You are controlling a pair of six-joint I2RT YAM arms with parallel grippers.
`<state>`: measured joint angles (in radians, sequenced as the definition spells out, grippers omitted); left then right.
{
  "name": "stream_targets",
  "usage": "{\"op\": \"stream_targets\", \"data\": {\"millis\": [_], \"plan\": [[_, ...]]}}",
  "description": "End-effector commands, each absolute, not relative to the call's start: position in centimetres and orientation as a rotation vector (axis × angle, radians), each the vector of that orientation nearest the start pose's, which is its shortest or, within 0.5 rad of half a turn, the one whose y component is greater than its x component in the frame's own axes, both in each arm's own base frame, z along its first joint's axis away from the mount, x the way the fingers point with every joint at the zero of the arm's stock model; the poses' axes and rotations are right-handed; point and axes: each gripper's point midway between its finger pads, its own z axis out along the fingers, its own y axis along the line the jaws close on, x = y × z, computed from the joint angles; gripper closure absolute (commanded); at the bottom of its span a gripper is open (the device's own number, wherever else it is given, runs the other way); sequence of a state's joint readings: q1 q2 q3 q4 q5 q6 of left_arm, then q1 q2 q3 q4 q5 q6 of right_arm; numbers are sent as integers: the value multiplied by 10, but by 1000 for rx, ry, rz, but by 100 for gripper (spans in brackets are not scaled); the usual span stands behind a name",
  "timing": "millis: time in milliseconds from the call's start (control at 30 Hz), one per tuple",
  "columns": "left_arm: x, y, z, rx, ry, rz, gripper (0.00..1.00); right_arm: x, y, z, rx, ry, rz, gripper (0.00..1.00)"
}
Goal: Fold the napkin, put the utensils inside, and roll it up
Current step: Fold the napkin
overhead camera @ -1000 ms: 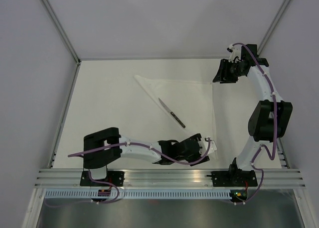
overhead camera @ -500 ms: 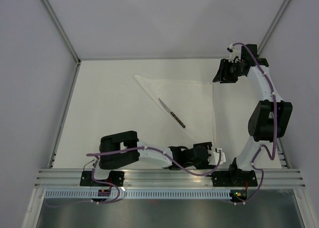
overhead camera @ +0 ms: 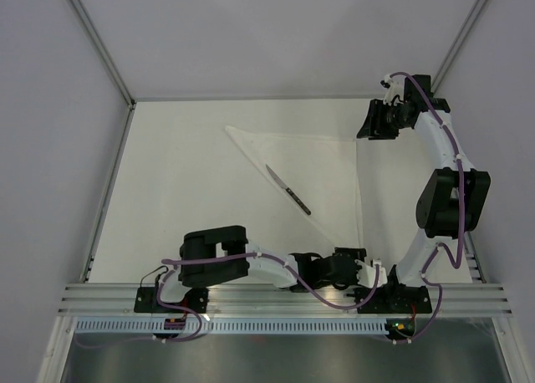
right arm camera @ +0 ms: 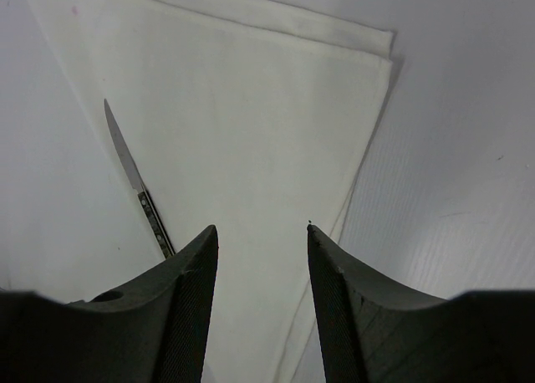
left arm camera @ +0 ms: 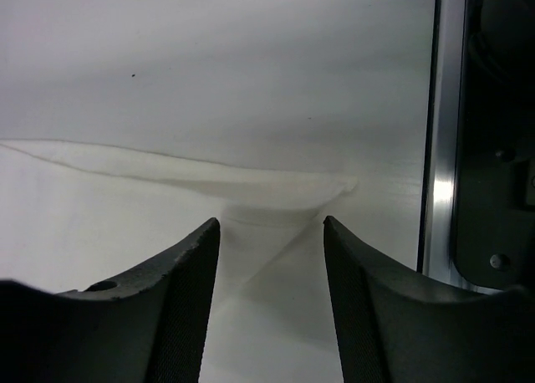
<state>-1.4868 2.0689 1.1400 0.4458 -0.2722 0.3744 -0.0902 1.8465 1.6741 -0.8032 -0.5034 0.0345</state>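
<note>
The napkin [overhead camera: 330, 170] lies folded as a white triangle in the middle of the table. The knife [overhead camera: 288, 190] rests on it along the diagonal edge, silver blade toward the far left. My left gripper [overhead camera: 369, 268] is open and low at the napkin's near right corner; in the left wrist view [left arm camera: 272, 224] that corner [left arm camera: 334, 186] lies just ahead of the jaws, with cloth between them. My right gripper [overhead camera: 374, 122] is open above the far right corner. In the right wrist view [right arm camera: 261, 228] it hovers over the napkin [right arm camera: 251, 124], with the knife [right arm camera: 138, 182] to the left.
An aluminium rail [overhead camera: 284, 298] runs along the near edge, close behind the left gripper, and shows in the left wrist view [left arm camera: 439, 149]. The right arm's base [overhead camera: 407, 295] stands right beside the left gripper. Side frames [overhead camera: 109, 191] bound the table.
My left arm has swung right along the near edge, bringing its gripper up to the napkin's near right corner. The right arm, napkin and knife have not moved.
</note>
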Motion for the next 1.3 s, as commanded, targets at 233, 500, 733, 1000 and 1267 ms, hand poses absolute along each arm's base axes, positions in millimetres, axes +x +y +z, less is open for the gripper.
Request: {"op": "stream_targets", "data": {"millis": [233,500,733,1000,1267], "plan": [[106,-549,64,1467,1229,-371,61,445,45,184,-22,2441,612,48],[110,-551,73,1425,1234,-377,93,445,44,185,-21,2440,606,48],[133,-542,100,1299,1350,-467,98,445,44,185,-21,2440,606,48],[220,-502,135,966,1652,-686,98,444,44,185,-25,2442,606,48],[309,-432,146,562,1886,-851,98,445,45,185,-32,2442,602,48]]}}
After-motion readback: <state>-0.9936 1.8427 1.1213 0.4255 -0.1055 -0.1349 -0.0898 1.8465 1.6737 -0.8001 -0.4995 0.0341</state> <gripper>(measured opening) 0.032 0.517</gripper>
